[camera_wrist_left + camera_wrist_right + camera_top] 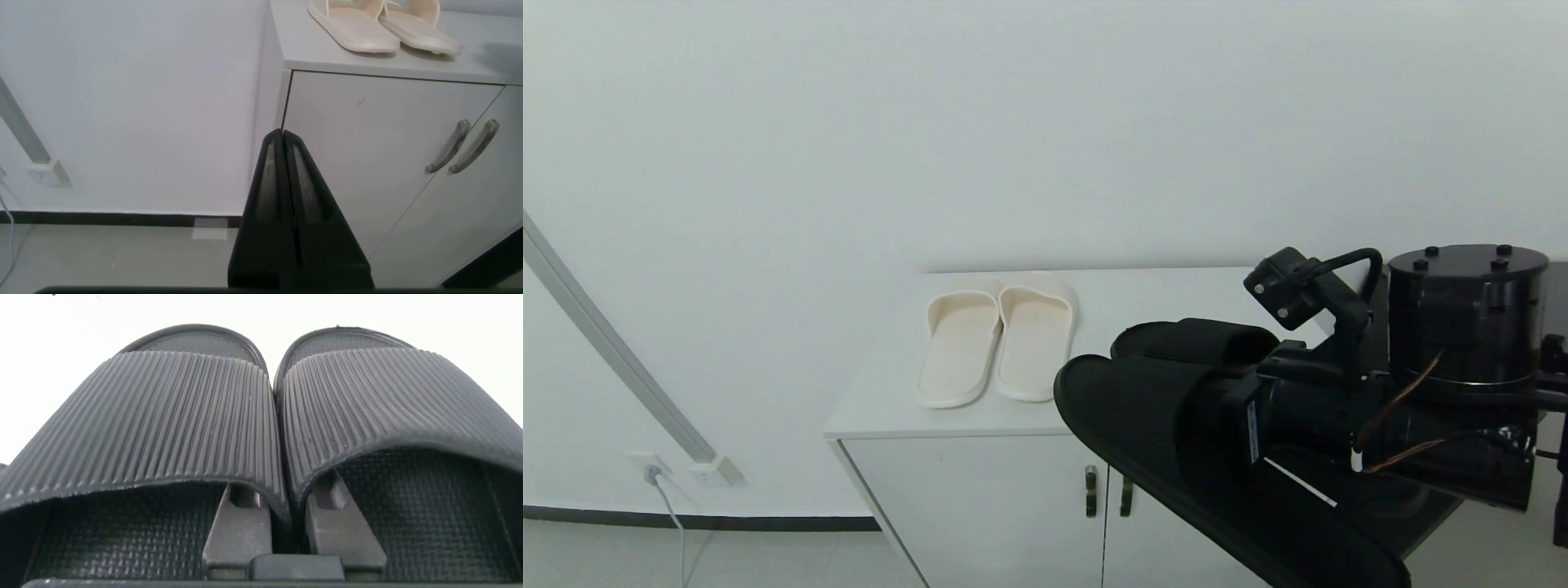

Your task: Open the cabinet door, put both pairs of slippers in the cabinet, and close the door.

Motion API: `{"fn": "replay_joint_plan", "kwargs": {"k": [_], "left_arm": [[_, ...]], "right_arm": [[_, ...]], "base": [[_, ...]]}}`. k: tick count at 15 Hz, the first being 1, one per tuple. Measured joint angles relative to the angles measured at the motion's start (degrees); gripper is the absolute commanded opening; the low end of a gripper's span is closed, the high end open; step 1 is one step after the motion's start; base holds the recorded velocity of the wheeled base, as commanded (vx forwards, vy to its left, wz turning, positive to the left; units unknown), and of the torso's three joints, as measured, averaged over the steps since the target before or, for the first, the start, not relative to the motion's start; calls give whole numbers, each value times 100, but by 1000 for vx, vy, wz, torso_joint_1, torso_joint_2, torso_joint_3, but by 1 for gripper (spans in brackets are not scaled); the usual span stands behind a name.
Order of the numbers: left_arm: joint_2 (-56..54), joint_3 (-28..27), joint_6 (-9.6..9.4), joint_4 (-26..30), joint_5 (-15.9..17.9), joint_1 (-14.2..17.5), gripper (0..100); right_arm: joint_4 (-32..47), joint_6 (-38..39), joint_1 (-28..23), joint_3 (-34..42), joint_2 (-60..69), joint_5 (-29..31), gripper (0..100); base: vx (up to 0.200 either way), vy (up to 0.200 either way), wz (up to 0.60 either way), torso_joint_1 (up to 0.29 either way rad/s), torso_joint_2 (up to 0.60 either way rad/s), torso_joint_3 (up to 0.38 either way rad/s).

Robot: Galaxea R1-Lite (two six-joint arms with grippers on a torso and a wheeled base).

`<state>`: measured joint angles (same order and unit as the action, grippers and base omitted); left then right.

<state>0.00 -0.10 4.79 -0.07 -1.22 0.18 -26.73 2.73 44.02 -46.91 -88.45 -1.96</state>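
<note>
While both cabinet point(980, 506) doors are shut, our right gripper point(284, 514) clamps the black slippers point(1160, 400) by their inner walls before the right door. Our left gripper point(283, 143), pressed shut and empty, hangs near the left corner. A swinging door could strike the held pair. Beyond, the white slippers point(996, 335) lie by the top's near edge, and open floor point(122, 253) lies left.

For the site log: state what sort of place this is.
Likely a home entryway, or a mock-up of one: a low white cabinet against a bare wall, cream slippers on top, a wall socket near the floor.
</note>
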Motion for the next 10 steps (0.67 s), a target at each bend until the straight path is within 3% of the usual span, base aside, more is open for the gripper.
{"fn": "replay_joint_plan", "kwargs": {"k": [6,10], "left_arm": [[0,-1,2,-4,13,-5,0],[0,0,2,-2,11,6,0]], "right_arm": [[-11,6,5,66,30,-30,0],[-59,13,0,171,95,-422,0]], "base": [[-200,0,0,-2,1,6],[0,0,0,0,0,0]]}}
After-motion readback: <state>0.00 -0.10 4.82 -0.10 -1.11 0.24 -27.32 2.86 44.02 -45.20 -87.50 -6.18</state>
